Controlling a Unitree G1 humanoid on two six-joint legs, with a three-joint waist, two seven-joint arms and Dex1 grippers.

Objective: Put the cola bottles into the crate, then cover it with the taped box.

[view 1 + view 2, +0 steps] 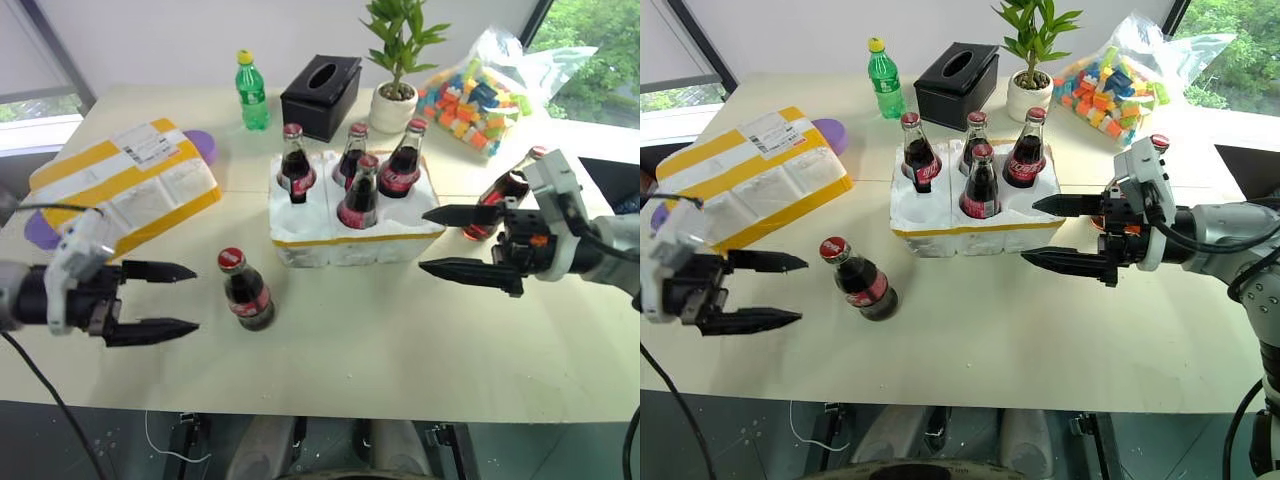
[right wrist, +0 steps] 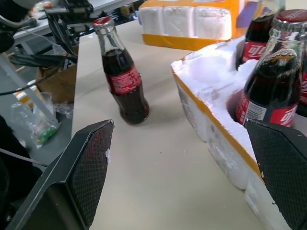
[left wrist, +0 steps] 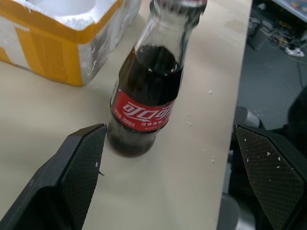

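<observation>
The crate (image 1: 350,248), white foam with a yellow band, sits mid-table and holds several cola bottles (image 1: 360,195) upright in its wells. One cola bottle (image 1: 245,290) stands alone on the table in front of the crate's left corner. My left gripper (image 1: 196,297) hangs open just left of it, pointing at it; the same bottle (image 3: 144,105) is close ahead between the open fingers. Another cola bottle (image 1: 505,190) stands right of the crate, behind my right gripper (image 1: 422,240), which is open and empty beside the crate's right end. The taped box (image 1: 130,180) lies at the far left.
Along the table's far side stand a green plastic bottle (image 1: 250,90), a black tissue box (image 1: 320,95), a potted plant (image 1: 395,95) and a bag of coloured blocks (image 1: 480,85). A purple item (image 1: 205,145) pokes out behind the taped box. The table's front edge runs well in front of both grippers.
</observation>
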